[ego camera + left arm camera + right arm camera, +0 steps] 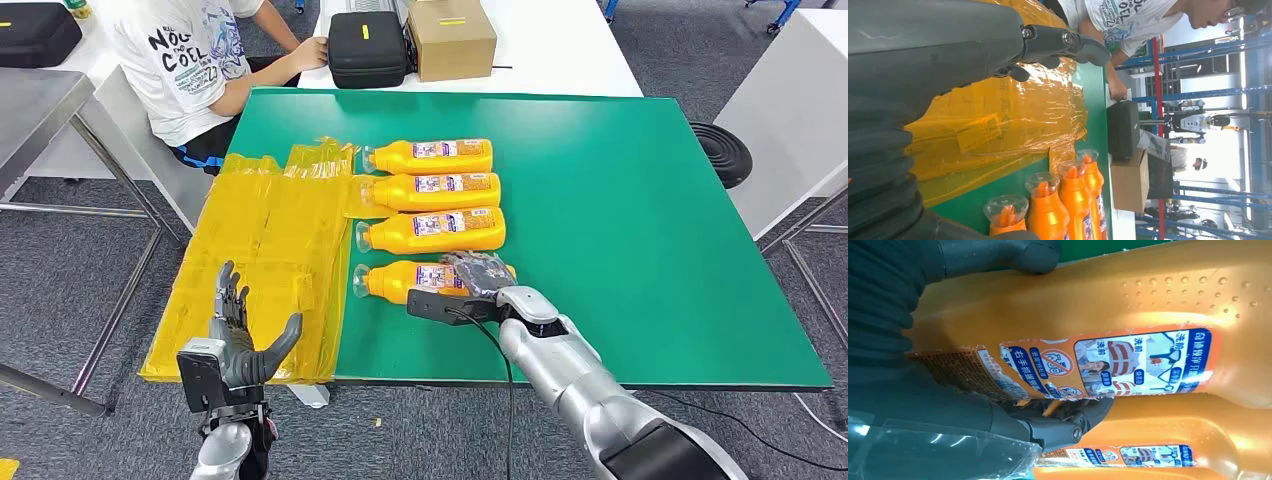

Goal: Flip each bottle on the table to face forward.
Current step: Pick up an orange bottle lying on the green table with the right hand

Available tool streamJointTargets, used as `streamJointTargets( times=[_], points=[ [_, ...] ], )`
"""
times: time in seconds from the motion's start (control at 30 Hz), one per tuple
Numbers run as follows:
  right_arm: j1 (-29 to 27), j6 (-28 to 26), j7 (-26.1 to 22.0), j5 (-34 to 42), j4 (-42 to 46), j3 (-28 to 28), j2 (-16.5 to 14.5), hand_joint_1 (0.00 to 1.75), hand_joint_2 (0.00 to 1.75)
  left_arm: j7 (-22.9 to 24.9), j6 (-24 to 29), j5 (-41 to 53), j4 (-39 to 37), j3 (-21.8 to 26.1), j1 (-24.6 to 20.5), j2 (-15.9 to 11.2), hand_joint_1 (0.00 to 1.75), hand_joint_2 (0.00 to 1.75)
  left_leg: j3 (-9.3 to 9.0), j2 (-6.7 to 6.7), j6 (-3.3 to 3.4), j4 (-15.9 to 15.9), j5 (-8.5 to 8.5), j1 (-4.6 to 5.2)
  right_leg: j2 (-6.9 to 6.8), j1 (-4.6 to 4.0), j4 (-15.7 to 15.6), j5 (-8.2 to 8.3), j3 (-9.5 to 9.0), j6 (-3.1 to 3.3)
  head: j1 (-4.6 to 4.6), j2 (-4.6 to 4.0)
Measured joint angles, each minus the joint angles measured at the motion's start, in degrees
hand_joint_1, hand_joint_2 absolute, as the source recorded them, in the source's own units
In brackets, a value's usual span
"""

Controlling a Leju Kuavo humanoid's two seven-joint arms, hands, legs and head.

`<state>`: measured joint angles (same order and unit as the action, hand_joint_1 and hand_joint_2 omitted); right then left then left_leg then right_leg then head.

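On green table (650, 230): four orange bottles, lying side by side in a row, caps toward yellow plastic sheet (260, 260). Nearest bottle (400, 280) right under right hand (478, 275), long way running left to right across robot's front. Wrapped around its body, thumb on one side, fingers (1068, 412) on other. Much nearer than left hand (235, 335), spread wide, holding nothing, off over yellow sheet. Probably ready for rolling about that long way.
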<state>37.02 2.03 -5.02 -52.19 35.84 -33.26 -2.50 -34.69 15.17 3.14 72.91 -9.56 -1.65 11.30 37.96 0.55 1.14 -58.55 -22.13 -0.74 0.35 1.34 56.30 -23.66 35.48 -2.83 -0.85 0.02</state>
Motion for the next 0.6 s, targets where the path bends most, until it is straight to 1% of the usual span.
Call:
streamJointTargets(
  times=[0.6],
  points=[
    [0.66, 1.15, 0.07, -0.24, -1.3, 0.43, 0.14, 1.75, 1.75, 0.21, -0.19, 0.27, 0.0, 0.5, -0.03, 0.02, 0.0, 1.75, -0.23, -0.01, 0.0, 0.0, -0.01, 0.0, 0.01, 0.0, -0.01, -0.01, -0.19, 0.01, 0.0, 0.0]
  ],
)
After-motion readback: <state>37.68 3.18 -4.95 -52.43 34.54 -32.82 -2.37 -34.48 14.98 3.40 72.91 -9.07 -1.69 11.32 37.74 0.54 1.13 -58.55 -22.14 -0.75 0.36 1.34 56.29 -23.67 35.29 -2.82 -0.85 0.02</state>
